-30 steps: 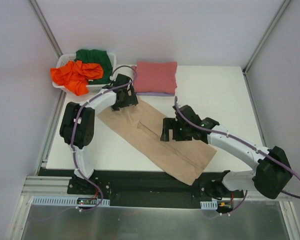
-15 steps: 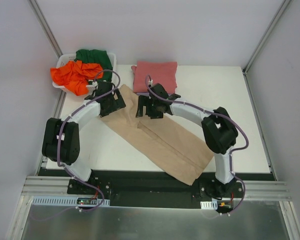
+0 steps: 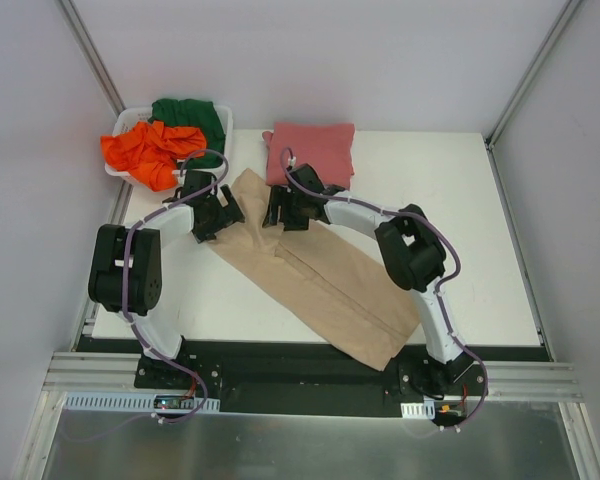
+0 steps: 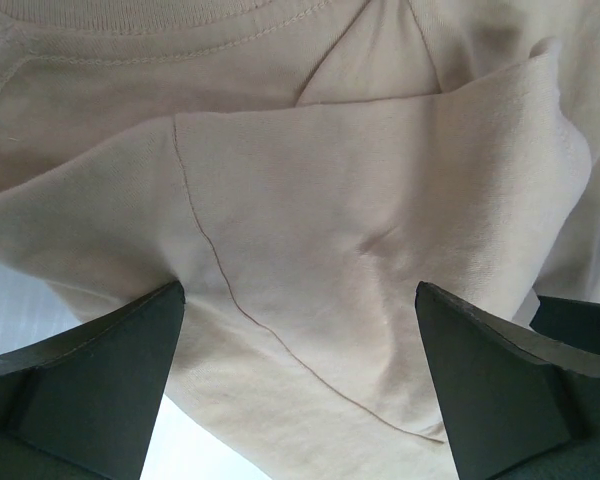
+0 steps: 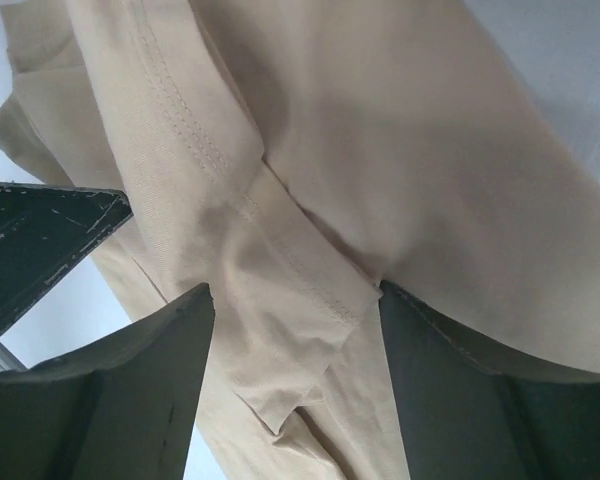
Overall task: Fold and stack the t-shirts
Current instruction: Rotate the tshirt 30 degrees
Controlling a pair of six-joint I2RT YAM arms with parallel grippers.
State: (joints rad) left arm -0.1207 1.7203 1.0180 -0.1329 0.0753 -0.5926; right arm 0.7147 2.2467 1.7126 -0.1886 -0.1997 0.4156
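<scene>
From above, I see the tan t-shirt (image 3: 320, 285) lying diagonally on the counter (image 3: 460, 200). Both arms are at its collar end, I judge to fold it toward the hem.

Left wrist: the left gripper (image 4: 298, 300) has its jaws wide, straddling a raised shoulder fold.

Right wrist: the right gripper (image 5: 295, 295) has its jaws narrower, with cloth bunched between them and seemingly unclamped.

No text, label, brand, number or sign can be read anywhere you look. The tan-beige cloth t-shirt (image 4: 360, 230), filling both wrist views, shows you only plain fabric and stitched seams. Any print in the overhead view is too small to tell.
</scene>
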